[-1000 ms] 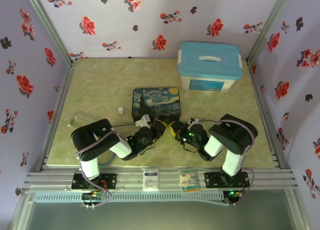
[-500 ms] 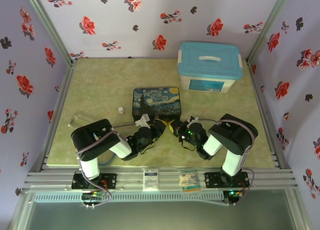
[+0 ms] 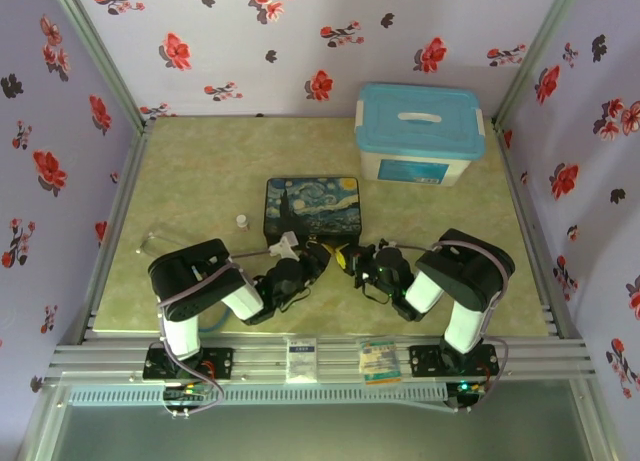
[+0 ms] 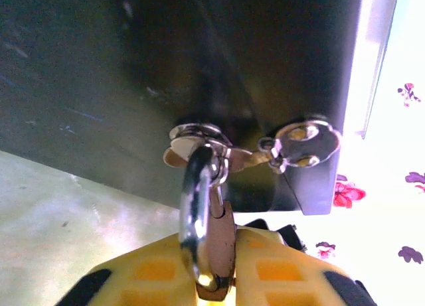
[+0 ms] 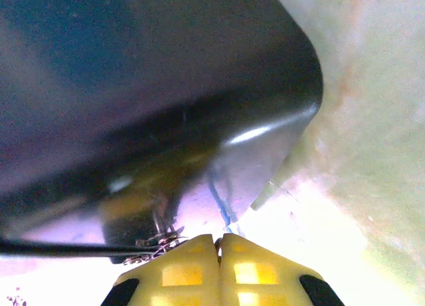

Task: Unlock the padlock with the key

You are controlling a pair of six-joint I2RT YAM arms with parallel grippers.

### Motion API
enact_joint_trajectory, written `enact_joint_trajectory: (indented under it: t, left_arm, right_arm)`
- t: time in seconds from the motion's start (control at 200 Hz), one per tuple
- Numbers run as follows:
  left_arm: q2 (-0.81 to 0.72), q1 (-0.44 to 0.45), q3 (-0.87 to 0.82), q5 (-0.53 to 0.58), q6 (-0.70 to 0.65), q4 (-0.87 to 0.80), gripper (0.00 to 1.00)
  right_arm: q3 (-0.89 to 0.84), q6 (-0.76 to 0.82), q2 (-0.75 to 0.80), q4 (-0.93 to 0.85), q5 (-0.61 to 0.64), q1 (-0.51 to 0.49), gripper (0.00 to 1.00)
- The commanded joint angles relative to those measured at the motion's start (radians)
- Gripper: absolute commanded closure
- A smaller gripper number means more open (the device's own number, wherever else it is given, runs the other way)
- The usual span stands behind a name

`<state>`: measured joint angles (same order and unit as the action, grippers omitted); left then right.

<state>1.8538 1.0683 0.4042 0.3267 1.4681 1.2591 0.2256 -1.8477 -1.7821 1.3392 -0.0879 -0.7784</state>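
Yellow fingers of the left gripper are clamped on the padlock. Its brass body is pinched between them, and its silver shackle rises out of the gap. The lower end of the body shows just above the picture's edge. The top of the shackle reaches a knot of small metal rings. A short link runs from there to a flat grey round-headed piece that looks like the key, though its blade cannot be made out.

The right gripper has its yellow pads pressed together with no gap. A few thin metal bits lie just beside its tip, and whether it pinches anything cannot be told.

Just beyond both grippers stands the dark painted tin, its wall blurred in the wrist views. From above, the two grippers meet nose to nose at the tin's near edge on the green table. The padlock and key are too small to pick out there. Farther back sits a blue-lidded box.
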Motion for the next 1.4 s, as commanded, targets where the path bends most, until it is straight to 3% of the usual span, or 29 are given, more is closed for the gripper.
enact_joint_trajectory:
  t: [0.0,0.09,0.405,0.53,0.73,0.98,1.26,1.355,1.39]
  left_arm:
    - [0.028,0.019,-0.033,0.037,-0.055,0.040,0.78]
    - [0.044,0.022,-0.037,0.047,-0.065,0.039,0.70]
    - [0.044,0.077,-0.135,0.202,-0.115,0.036,0.72]
    - [0.043,0.078,-0.144,0.198,-0.122,0.036,0.69]
    - [0.033,0.080,-0.144,0.203,-0.144,0.036,0.52]
    - [-0.031,0.079,-0.114,0.179,-0.182,0.026,0.53]
    - [-0.151,0.071,-0.134,0.252,-0.119,-0.208,0.52]
    - [-0.190,0.068,-0.112,0.260,-0.149,-0.334,0.57]
    - [-0.208,0.068,-0.064,0.256,-0.162,-0.428,0.64]
  right_arm:
    - [0.019,-0.101,0.014,0.048,-0.017,-0.005,1.00]
    - [0.022,-0.129,0.003,0.047,-0.019,-0.003,1.00]
    - [0.010,-0.180,0.026,0.048,0.013,0.013,1.00]
    - [0.023,-0.173,0.006,0.048,0.004,0.009,1.00]
    - [0.013,-0.147,-0.019,0.048,0.008,0.001,1.00]
    - [-0.004,0.026,-0.054,0.047,-0.004,-0.001,0.99]
    - [-0.002,0.116,-0.150,0.048,-0.016,-0.015,0.94]
    - [-0.004,0.111,-0.156,0.047,-0.008,-0.019,0.95]
    - [-0.006,0.110,-0.159,0.048,-0.007,-0.019,0.96]
